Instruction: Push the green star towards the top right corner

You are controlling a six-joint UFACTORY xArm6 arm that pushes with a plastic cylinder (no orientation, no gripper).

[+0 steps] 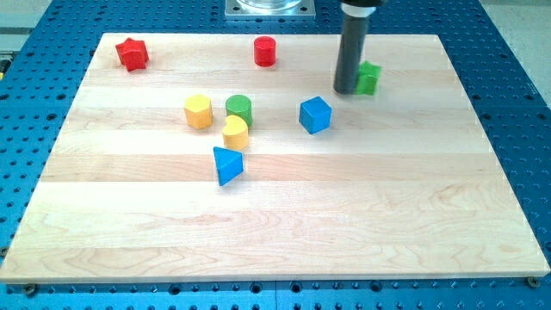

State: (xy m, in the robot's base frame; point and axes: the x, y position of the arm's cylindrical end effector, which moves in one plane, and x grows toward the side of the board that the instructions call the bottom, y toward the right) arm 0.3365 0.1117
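Presently on the wooden worktop [284, 215]: green star [369, 77], upper right part of the board, well short of the view's top right corner; its left side is partly hidden behind the dark rod. My tip [345, 89] stands on the worktop just at the star's left edge, touching it or very nearly so; which cannot be told. Jaws: none fitted, the arm ends in the plain rod, which holds nothing. Red star [132, 53], near the top left corner. Red cylinder [264, 52], top edge, left of the rod. Blue cube-like block [315, 114], below and left of my tip, apart from it. Yellow hexagonal block [198, 112], green cylinder [238, 108] and yellow heart-like block [235, 132] clustered left of centre, the green cylinder and the heart touching. Blue triangle [227, 164] just below that cluster
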